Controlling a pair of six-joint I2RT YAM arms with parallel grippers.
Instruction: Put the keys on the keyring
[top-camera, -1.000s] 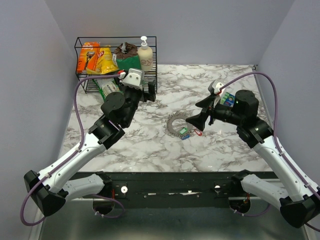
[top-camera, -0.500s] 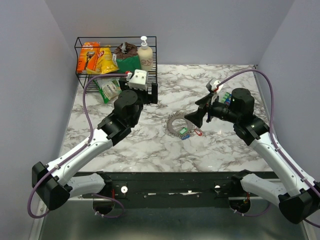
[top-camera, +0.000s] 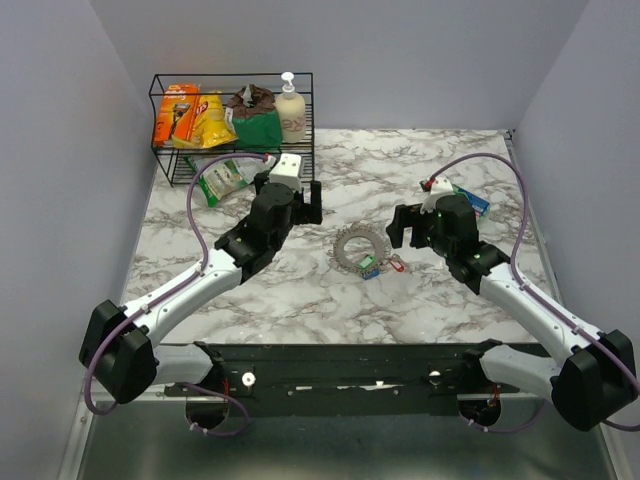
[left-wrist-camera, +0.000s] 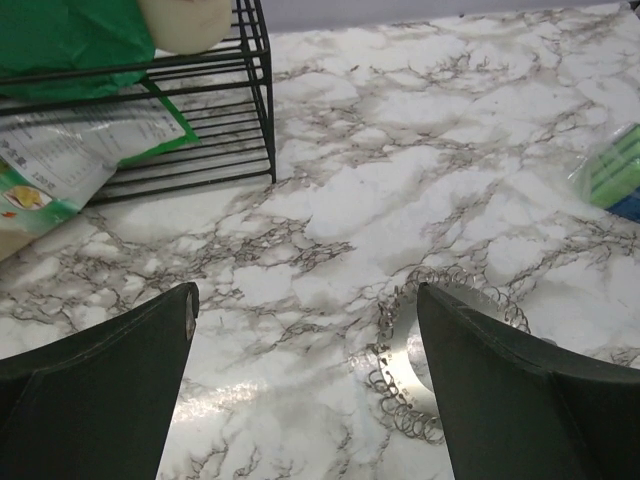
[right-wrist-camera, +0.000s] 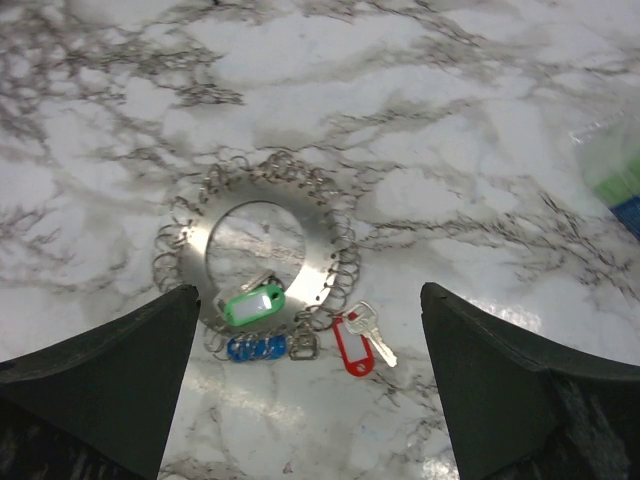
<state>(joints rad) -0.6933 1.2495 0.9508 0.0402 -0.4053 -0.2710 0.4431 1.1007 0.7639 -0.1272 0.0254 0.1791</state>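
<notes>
Right gripper (right-wrist-camera: 307, 295) hangs jaws apart over the keyring (right-wrist-camera: 205, 250) at mid-frame. Red-tagged key (right-wrist-camera: 352, 345) lies just beside it, lower right. Best drop straight down and pinch the tag's edges. Left gripper (left-wrist-camera: 305, 300) is spread too.

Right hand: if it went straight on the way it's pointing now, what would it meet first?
Probably the bare table top, well beyond the keyring where the green-tagged key lies, with the blue tag and red-tagged key just beside. The open right hand points past that cluster; exact depth is unclear.
</notes>
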